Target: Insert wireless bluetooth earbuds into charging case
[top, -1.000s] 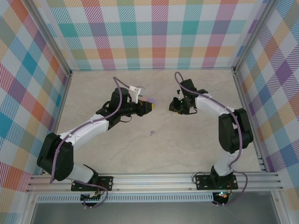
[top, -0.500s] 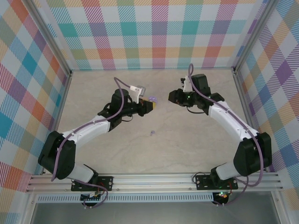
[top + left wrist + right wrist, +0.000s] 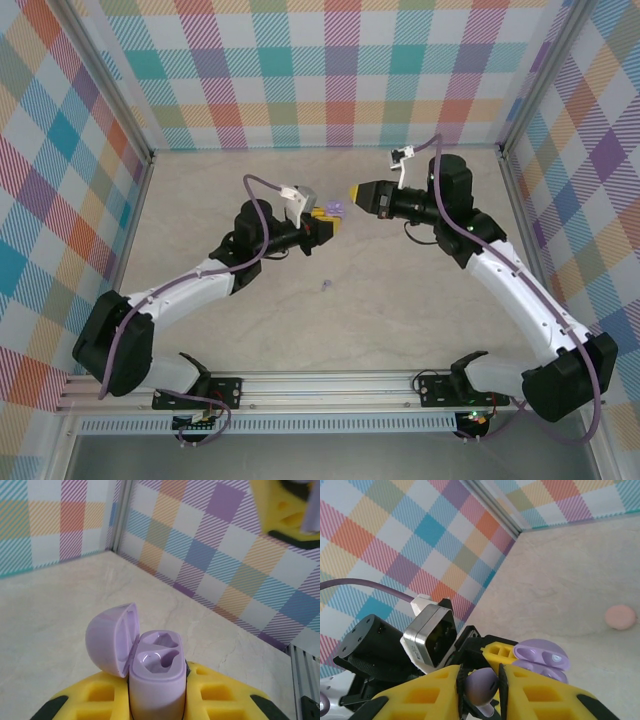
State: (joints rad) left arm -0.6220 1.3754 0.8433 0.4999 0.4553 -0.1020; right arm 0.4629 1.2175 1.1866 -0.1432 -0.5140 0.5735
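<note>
Left hand [image 3: 325, 222] is clamped almost shut on small lilac plastic charging case [image 3: 155, 680]. Lid flipped open, sockets turned up and outward so a bud can go in. Right hand [image 3: 480, 680] is barely parted, pinching tiny lilac earbud [image 3: 482, 687] between its yellow pads, with the case just ahead of its fingertips. Second lilac earbud [image 3: 326, 285] lies loose on beige marbled table [image 3: 420, 300], nearside of left hand. Versus a second ago: right arm has stretched out and turned its hand to face the case; left hand has nudged forward.

The left arm [image 3: 185, 283] and right arm [image 3: 520, 288] match — white link shells, black joints, thin purple cables [image 3: 365, 584] and yellow padded jaws.
</note>
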